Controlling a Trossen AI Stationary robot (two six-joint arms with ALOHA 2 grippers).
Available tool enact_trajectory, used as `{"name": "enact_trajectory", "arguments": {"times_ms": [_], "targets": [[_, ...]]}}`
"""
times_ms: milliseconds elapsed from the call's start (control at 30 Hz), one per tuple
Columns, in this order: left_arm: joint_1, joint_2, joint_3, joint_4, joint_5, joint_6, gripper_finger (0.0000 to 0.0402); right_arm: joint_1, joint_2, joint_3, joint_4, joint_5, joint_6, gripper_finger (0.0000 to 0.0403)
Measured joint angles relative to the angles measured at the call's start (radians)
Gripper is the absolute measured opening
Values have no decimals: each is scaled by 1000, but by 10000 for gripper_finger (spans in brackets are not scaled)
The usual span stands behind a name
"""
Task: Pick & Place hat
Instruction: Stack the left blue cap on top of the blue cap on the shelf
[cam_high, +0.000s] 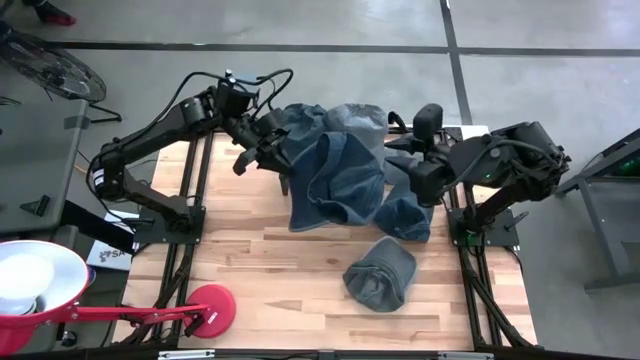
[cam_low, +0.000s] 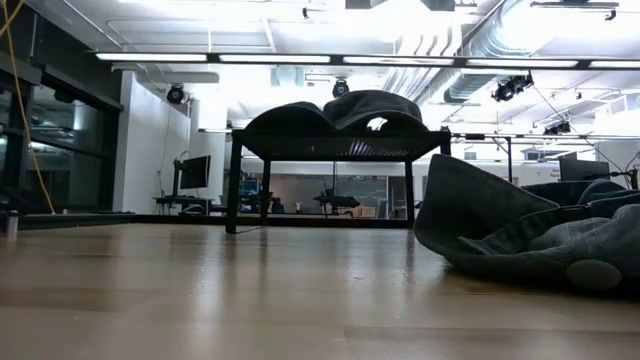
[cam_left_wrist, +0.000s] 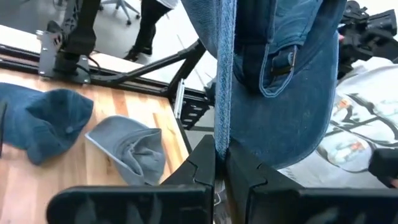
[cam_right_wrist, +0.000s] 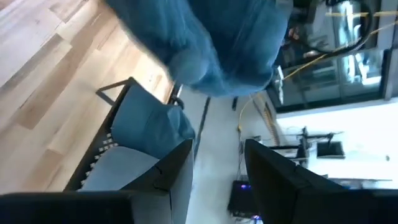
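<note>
Overhead, both arms meet at the far middle of the table (cam_high: 260, 250), with a blue denim hat (cam_high: 335, 180) stretched between them. Left gripper (cam_high: 262, 148): fingers pressed together on a denim edge; its wrist view shows the cloth pinched in the seam between the pads, the rest of the hat hanging above. Right gripper (cam_high: 425, 165): at the hat's other side, fingers apart with floor showing in the gap in its wrist view; cannot tell whether they touch the cloth at all.

Risks, as I judge them:
- hat hangs from one thin pinch on the left; a pull from the right side could strip the edge out of the pads
- if the right fingers close now they may catch only a loose fold, or nothing, since the denim sits off to the side of them
- slack cloth hangs well above the second blue hat (cam_high: 405, 215) on the table; a low drag across the table could snag or shove it

Around:
- grey hat (cam_high: 380, 272) crumpled on the wood, nearer the front, apart from the blue ones
- low black rack (cam_low: 335, 140) at the table's far edge, with dark hats draped on top, seen from table height
- red lamp base (cam_high: 208, 308) at the front left corner, well clear of the work

Between the held hat and the rack, nothing obvious blocks the way except the arms themselves, crowded close
</note>
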Motion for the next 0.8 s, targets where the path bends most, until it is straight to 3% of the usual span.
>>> {"name": "enact_trajectory", "arguments": {"times_ms": [267,800], "targets": [[-2,25,0,4,30,0,7,-3,7,0,64,-57,-131,138],[-15,45,0,108,76,-58,7,-4,6,0,74,-158,-136,138]]}}
